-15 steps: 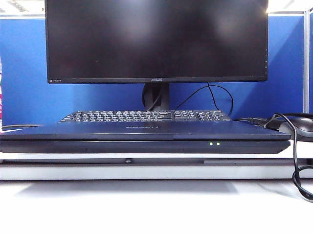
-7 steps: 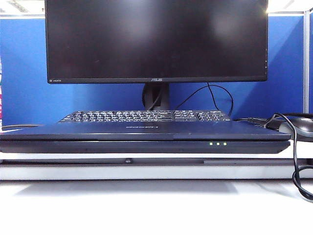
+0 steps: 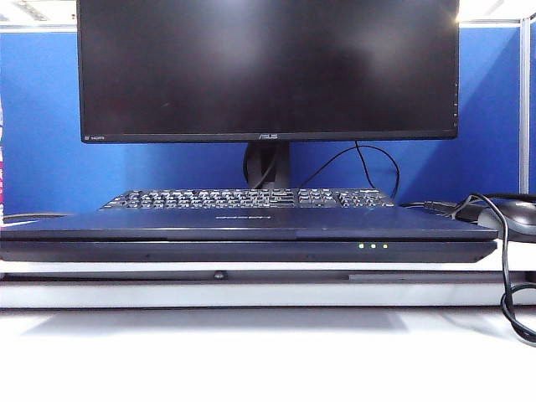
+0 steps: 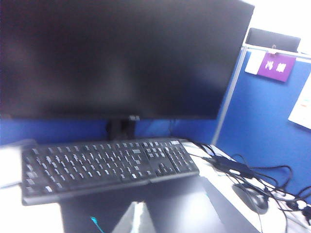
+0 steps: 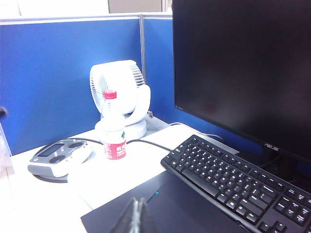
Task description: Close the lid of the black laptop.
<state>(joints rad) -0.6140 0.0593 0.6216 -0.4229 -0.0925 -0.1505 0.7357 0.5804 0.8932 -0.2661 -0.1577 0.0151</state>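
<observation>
- I see the lid [image 3: 251, 223] lying flat on the black laptop [image 3: 248, 250], fully down, just before the desktop keyboard [image 3: 248, 198].
- Left gripper [image 4: 138, 219] and right gripper [image 5: 137, 217] hover above the lid; fingertips pressed together.

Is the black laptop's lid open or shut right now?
Shut. The dark navy lid lies flat on the slim black laptop, no screen showing. Neither gripper appears in the exterior view; wrist views show only blurred tips.
</observation>
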